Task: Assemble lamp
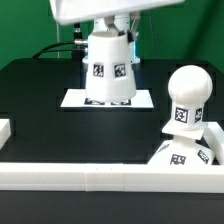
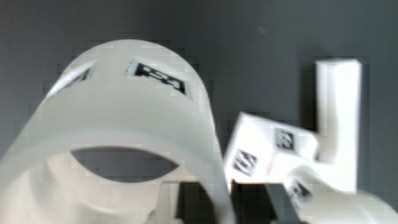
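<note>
The pincer (image 1: 110,35) gripped the white plastic cone shade (image 1: 109,68), while the round-headed white bulb (image 1: 186,100) already stood on its base.

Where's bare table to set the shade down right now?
Open black table lies on the exterior view's left, between the marker board and the front rail. Crowded: the right corner, where bulb and base sit. The gripper holds the shade in front of the marker board.

1 shade (image 1: 108,68), 1 bulb (image 1: 186,100), 1 base (image 1: 178,157)

smooth white plastic shade (image 1: 109,66), matt black table (image 1: 40,110)
</note>
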`<action>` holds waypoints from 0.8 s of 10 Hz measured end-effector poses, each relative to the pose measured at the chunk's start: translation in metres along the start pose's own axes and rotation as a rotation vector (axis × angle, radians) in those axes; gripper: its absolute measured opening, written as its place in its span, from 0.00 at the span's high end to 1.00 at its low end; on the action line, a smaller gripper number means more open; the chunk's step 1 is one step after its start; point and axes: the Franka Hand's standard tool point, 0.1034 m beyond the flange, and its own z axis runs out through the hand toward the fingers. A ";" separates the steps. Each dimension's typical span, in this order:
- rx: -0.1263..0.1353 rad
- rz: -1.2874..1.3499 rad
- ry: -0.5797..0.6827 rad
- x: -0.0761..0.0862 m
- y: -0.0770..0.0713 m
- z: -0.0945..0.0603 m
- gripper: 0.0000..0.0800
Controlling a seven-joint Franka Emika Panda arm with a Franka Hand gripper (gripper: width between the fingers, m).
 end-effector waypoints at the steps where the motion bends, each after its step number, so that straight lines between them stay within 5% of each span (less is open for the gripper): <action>1: 0.008 0.017 -0.001 0.011 -0.009 -0.009 0.94; 7: 0.004 0.008 0.001 0.010 -0.008 -0.007 0.94; 8: 0.008 0.002 0.012 0.012 -0.019 -0.017 0.94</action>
